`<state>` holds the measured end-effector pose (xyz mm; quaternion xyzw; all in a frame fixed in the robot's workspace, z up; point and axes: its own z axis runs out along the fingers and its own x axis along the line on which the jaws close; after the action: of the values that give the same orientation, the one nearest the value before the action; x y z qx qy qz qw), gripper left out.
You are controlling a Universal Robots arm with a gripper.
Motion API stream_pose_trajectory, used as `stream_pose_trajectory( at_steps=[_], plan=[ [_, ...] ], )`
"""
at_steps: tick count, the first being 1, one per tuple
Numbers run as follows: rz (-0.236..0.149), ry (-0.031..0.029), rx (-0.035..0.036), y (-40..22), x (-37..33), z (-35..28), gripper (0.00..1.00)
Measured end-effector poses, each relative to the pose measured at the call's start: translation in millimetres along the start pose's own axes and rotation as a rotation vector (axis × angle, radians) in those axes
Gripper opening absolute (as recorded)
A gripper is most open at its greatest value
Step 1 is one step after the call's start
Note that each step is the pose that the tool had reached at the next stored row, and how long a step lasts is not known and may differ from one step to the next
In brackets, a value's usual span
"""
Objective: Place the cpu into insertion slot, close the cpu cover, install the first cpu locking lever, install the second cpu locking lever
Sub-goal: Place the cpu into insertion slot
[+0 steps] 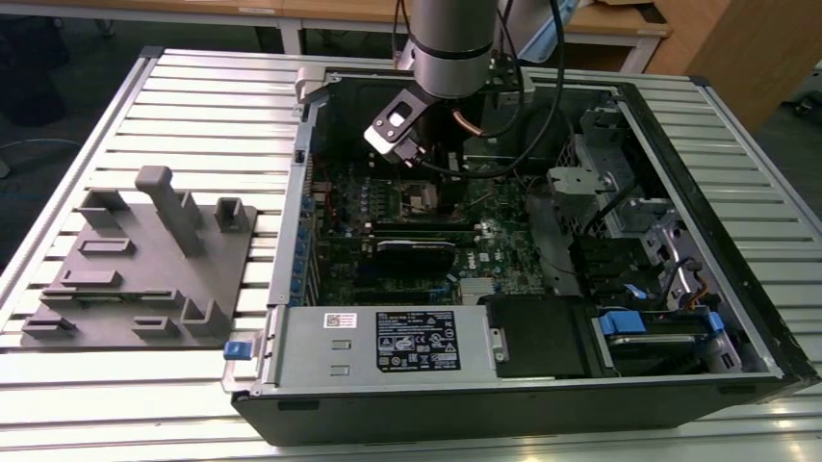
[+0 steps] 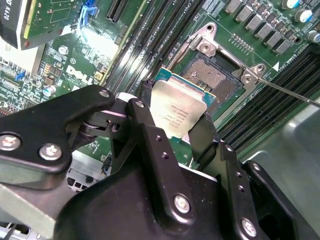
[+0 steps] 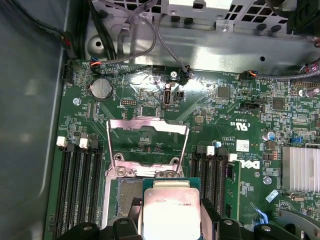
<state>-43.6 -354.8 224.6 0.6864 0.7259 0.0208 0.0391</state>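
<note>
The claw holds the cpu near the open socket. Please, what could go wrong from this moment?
1. The cpu, gripped in the claw, hangs off to one side of the insertion slot but looks squared up with it; lowered so, a corner might hit the bare contacts.
2. The cpu cover stands open close by; the fingers might catch it.

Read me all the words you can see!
Print on the cpu, held by the gripper: too small to read.
Sticker on the silver box: too small to read.
White lettering on the motherboard: too blurred.
</note>
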Motion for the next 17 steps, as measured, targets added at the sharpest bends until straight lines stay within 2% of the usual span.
stream_pose_trajectory(
  at_steps=[7, 13, 17],
  plan=[
    [0.001, -0.0002, 0.0001, -2.4, 3.7, 0.2, 0.54],
    [0.022, -0.0022, 0.0009, -2.5, 4.5, 1.4, 0.54],
    [0.023, 0.0004, 0.0006, -3.0, 4.8, 1.7, 0.54]
  ],
)
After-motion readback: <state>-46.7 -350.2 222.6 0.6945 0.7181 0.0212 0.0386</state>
